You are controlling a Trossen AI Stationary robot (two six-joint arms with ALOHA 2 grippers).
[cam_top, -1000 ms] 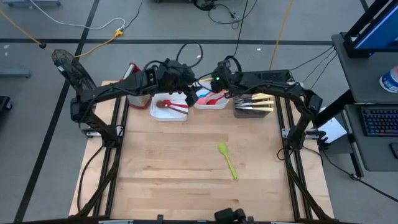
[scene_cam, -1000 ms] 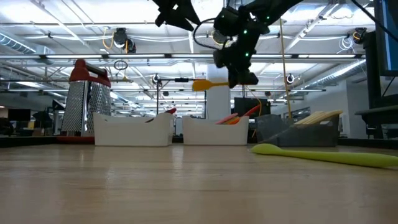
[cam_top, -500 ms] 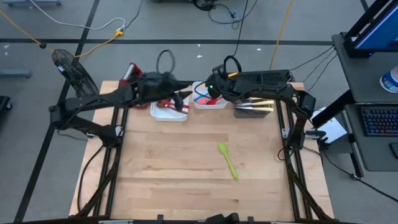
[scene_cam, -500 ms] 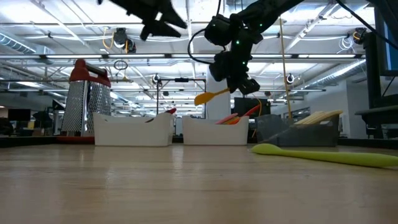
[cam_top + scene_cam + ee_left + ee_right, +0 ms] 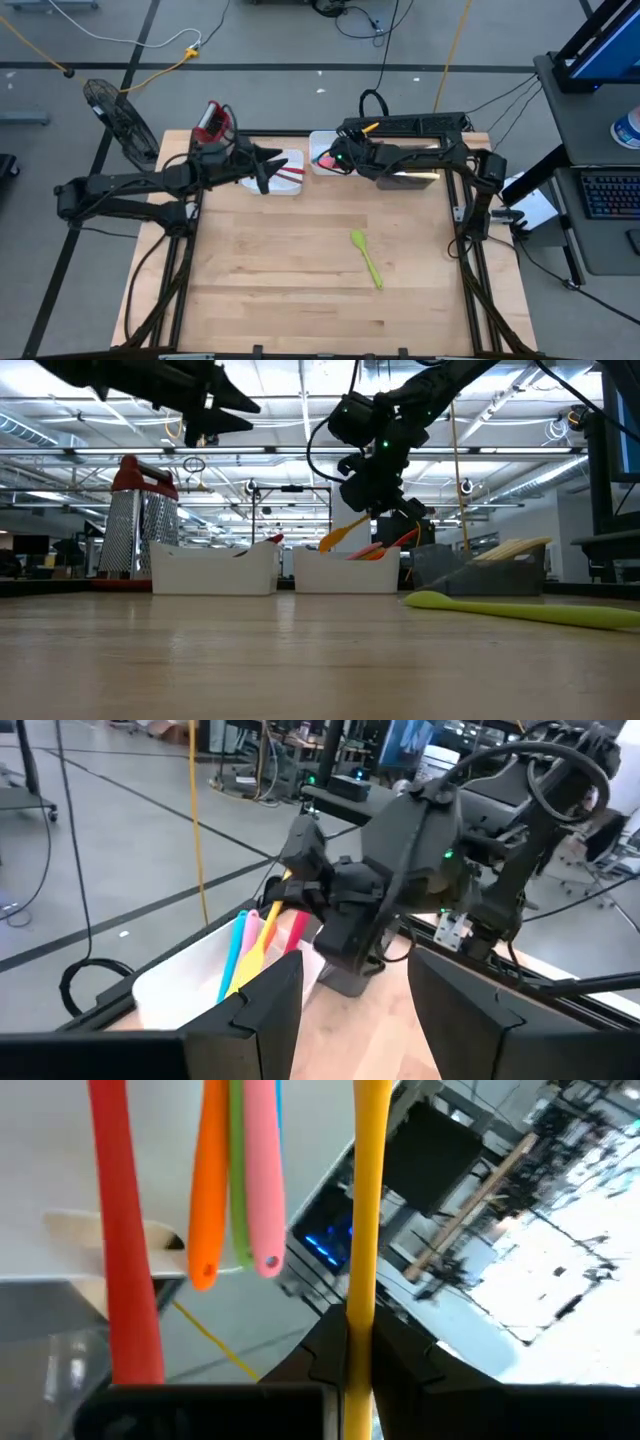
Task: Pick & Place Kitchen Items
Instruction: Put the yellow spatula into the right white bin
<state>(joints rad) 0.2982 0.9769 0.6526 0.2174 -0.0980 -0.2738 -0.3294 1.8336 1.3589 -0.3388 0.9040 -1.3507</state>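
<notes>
A yellow spatula (image 5: 340, 538) hangs slanted over the middle white tray (image 5: 345, 572), and my right gripper (image 5: 385, 512) is shut on it. That tray holds red, orange, green, pink and blue utensils (image 5: 215, 1190). My left gripper (image 5: 355, 1010) is open with nothing between its fingers, high over the left white tray (image 5: 288, 180), where a red-handled utensil (image 5: 290, 172) lies. A green spoon (image 5: 366, 256) lies flat on the bare wood at centre right. My right gripper pinches the yellow spatula's handle (image 5: 358, 1315) between its two fingers. The fingers come slanting down from the table's right side. The spatula is lifted, tilted with its blade (image 5: 334, 543) lowest, just above the middle tray's rim.
A dark tray (image 5: 410, 178) with pale-handled knives stands right of the white trays. A red-topped metal grater (image 5: 210, 122) stands at the far left corner. The near half of the table holds only the green spoon.
My left gripper has drawn back toward the table's left edge and sunk, away from my right gripper. My right gripper has gone down toward the middle tray and rolled. The yellow spatula, level before, has tipped blade-down.
</notes>
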